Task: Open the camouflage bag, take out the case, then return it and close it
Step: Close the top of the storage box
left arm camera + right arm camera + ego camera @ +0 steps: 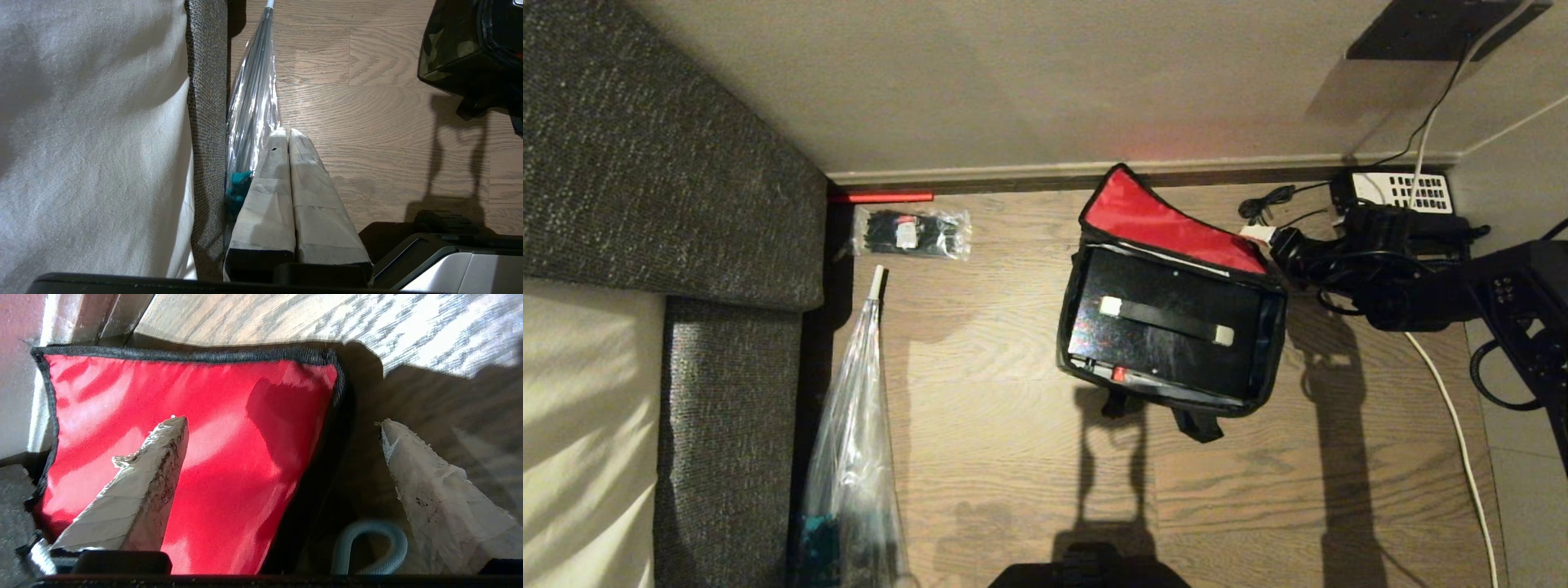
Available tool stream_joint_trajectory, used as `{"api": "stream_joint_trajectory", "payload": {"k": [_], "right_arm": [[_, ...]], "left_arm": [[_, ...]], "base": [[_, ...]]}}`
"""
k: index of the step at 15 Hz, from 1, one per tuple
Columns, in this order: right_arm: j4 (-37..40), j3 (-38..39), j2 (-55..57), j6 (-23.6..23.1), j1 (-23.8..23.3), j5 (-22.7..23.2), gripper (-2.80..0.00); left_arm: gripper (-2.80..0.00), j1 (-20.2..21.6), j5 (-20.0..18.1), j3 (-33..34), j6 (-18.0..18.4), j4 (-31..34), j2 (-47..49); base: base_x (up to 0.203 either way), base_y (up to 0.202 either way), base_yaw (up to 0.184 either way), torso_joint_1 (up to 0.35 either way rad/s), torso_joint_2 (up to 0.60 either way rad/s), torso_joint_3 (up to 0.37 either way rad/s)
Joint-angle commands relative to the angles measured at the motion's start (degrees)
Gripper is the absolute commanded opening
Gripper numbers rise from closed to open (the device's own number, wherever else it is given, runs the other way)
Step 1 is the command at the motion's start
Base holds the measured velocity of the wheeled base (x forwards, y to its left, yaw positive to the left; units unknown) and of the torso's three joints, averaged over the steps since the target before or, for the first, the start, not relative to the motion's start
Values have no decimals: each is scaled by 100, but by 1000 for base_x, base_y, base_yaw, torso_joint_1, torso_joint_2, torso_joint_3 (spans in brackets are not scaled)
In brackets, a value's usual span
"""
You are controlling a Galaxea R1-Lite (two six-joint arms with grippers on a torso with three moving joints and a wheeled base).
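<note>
On the wooden floor (980,425) in the head view, the camouflage bag (1094,269) lies unzipped near the skirting board, its red-lined lid (1156,216) thrown back against the wall, and the case (1143,339) sits flat inside it, filling nearly the whole compartment, with its small red knob (1119,373) on the long side nearest the robot. The right gripper (1278,245) reaches in from the right side and hangs just beside the lid's right corner, with a black box with a white slotted top behind the arm by the wall. A clear packet of black ties (911,233) lies well apart to the left, near a folded clear umbrella (854,441) that runs along the grey sofa (686,163). In the left wrist view, the left gripper (284,134) hangs parked above the floor beside the sofa and the umbrella (its two taped fingers (314,192) pressed together, nothing between them), and a camouflage corner of the bag shows at the frame's edge. In the right wrist view, the right gripper's taped fingers (147,490) stand spread wide and empty, one in front of the red lining, the other past the lid's black-bound edge, over shadowed floor; whether a fingertip touches the lid cannot be told.
</note>
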Motion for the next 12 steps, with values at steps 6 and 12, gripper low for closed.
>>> {"api": "stream_joint_trajectory", "payload": {"k": [6,12], "right_arm": [[58,-253,214,50,37,-149,-280],[60,-174,139,34,68,-183,-280]], "left_arm": [[-280,1,5,1,0,-1,-9],[-280,1,5,1,0,-1,-9]], "base": [[0,0,0,0,0,0],[0,0,0,0,0,0]]}}
